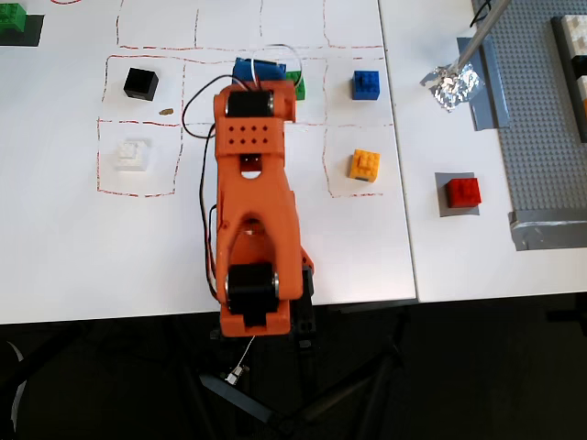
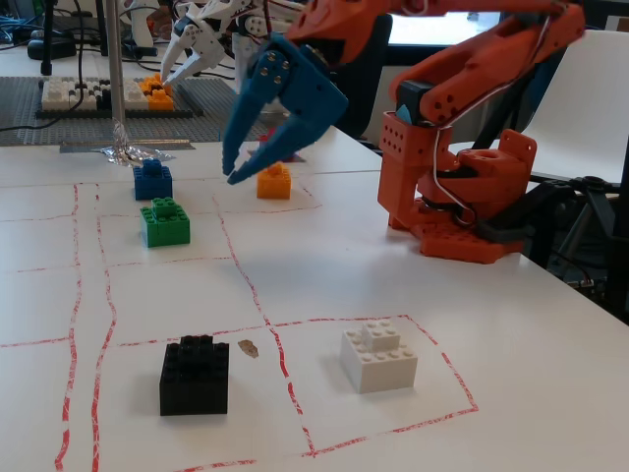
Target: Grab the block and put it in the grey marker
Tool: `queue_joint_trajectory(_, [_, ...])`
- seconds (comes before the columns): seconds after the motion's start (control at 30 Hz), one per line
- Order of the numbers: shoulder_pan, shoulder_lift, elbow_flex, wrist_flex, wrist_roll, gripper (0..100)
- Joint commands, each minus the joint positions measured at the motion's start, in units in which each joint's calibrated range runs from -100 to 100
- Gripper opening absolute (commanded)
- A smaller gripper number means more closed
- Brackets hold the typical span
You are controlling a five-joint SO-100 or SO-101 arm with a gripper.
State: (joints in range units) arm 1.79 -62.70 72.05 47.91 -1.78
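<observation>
Pincer (image 2: 234,173) hangs in the air with its two blue fingers closed together and nothing between them. In the fixed view it is above the tabletop (image 2: 324,275), close to the green brick (image 2: 165,222) and the orange brick (image 2: 274,181).

The block (image 1: 463,192) is far off to the right in the overhead view, well apart from the arm (image 1: 252,220). It already sits on the grey marker (image 1: 441,203), a flat grey square just a bit bigger than the block. In the fixed view the pincer hides the block.

The block looks small, hard and light, like a plastic toy brick. It should not bend or break. Its flat sides look smooth, so it could slip if it is pinched at a corner. The best place to hold it is on two flat sides across from each other, low under the studs.

Nothing stands right beside the block. The big grey studded plate (image 1: 541,119) is near it on the right, with a grey tape strip (image 1: 548,230) along its edge. A crumpled bit of foil (image 1: 449,84) lies farther up. The blue brick (image 1: 367,85) and the orange brick are in squares between the arm and the block, so a low swing across could knock them. The black brick (image 1: 140,84) and white brick (image 1: 134,153) are on the other side, out of the way.
</observation>
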Motion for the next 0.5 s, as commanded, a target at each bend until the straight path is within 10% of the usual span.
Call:
queue_joint_trajectory(0.0, [-1.8, -8.3, 4.4, -1.8, -0.2, 0])
queue_joint_trajectory(0.47, [-5.0, -25.7, 23.1, -1.1, -0.3, 0])
